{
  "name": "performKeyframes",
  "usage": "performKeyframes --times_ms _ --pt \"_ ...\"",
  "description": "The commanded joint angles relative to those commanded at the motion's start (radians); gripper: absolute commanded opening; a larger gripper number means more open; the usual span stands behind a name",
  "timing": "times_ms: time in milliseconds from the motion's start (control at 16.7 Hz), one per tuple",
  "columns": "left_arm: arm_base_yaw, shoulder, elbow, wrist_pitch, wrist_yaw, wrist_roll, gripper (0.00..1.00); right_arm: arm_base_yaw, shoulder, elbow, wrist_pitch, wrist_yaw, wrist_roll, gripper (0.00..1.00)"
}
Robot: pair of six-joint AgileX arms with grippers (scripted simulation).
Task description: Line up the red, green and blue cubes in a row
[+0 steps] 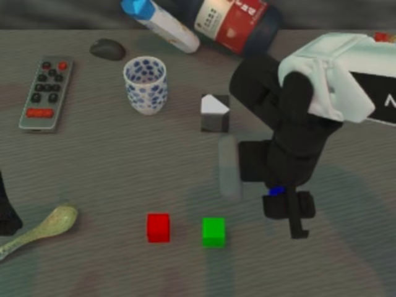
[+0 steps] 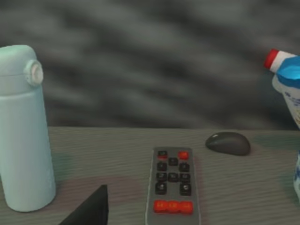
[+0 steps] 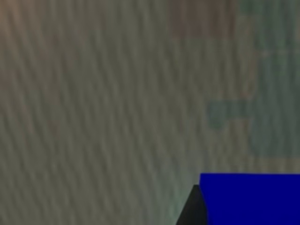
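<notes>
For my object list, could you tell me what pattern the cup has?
The cup is white with blue spots, clearest in the top view.

At the far left lies a grey remote point(image 1: 46, 94), with a dark mouse point(image 1: 107, 49) beyond it. A spotted cup point(image 1: 145, 84) stands right of them, near a grey-and-white block point(image 1: 214, 113). Two bottles point(image 1: 162, 25) lie along the far edge. A pale spoon point(image 1: 40, 231) rests near left.
</notes>
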Motion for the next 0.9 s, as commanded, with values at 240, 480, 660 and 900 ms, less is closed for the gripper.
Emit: performKeyframes --times_ms 240,480,660,900 --pt "0.000 0.000 0.000 0.000 0.000 0.000 1.00 0.003 0.037 -0.068 0.108 0.000 -0.001 0.00" --pt "0.000 0.000 0.000 0.000 0.000 0.000 1.00 0.005 0.087 -0.151 0.246 0.000 -0.002 0.00" --pt "0.000 0.000 0.000 0.000 0.000 0.000 1.00 0.006 0.094 -0.161 0.260 0.001 -0.002 0.00" --pt "0.000 0.000 0.000 0.000 0.000 0.000 1.00 0.006 0.094 -0.161 0.260 0.001 -0.002 0.15"
